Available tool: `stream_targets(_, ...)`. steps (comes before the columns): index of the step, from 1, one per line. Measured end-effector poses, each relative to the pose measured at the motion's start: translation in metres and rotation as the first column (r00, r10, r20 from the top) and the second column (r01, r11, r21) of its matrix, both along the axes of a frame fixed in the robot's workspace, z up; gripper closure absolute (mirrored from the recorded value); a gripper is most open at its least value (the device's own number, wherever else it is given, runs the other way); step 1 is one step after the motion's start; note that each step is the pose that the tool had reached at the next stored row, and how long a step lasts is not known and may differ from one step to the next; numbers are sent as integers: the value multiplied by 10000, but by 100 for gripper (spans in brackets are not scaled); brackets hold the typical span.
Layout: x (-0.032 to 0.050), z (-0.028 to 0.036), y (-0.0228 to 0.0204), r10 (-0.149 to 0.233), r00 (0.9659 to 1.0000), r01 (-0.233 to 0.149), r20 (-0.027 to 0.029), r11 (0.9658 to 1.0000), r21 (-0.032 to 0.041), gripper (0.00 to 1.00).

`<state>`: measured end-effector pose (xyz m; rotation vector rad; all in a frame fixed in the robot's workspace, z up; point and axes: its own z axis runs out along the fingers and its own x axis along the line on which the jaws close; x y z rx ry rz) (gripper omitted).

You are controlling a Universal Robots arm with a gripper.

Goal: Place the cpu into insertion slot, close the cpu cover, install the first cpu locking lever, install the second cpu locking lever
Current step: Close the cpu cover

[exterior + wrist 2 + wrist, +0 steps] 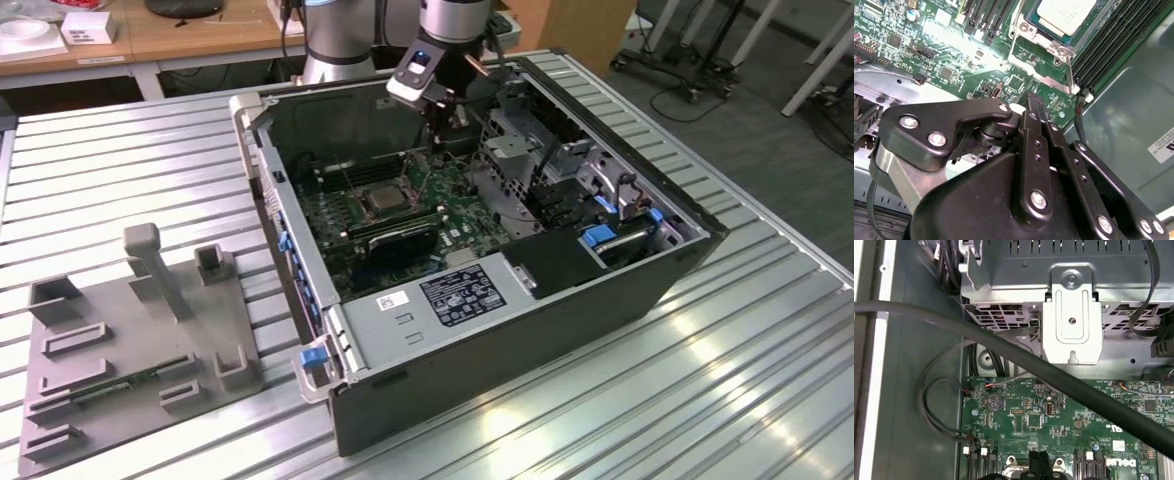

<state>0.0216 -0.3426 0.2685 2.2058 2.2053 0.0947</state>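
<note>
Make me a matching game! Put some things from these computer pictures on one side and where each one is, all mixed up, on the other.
Things
1. small silver-tan square cpu
2. grey plastic tray with upright posts
3. black metal gripper
4. blue plastic latch

Places
A. on the ribbed metal table, outside the black computer case
B. on the case's corner nearest the tray
C. over the green circuit board, shut, holding nothing
D. framed by the silver metal cpu cover

Pairs: 1-D, 2-A, 3-C, 4-B

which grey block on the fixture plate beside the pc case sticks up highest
The tall upright post near the fixture plate's far edge, beside a shorter block; every other block on the plate sits much lower.
</note>
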Motion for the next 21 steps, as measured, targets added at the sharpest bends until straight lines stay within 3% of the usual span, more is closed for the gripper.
stream_targets(9,0,-120,0,0,10000,0,0,10000,0,89)
stream_targets(21,-26,-130,0,0,10000,0,13,10000,1,89)
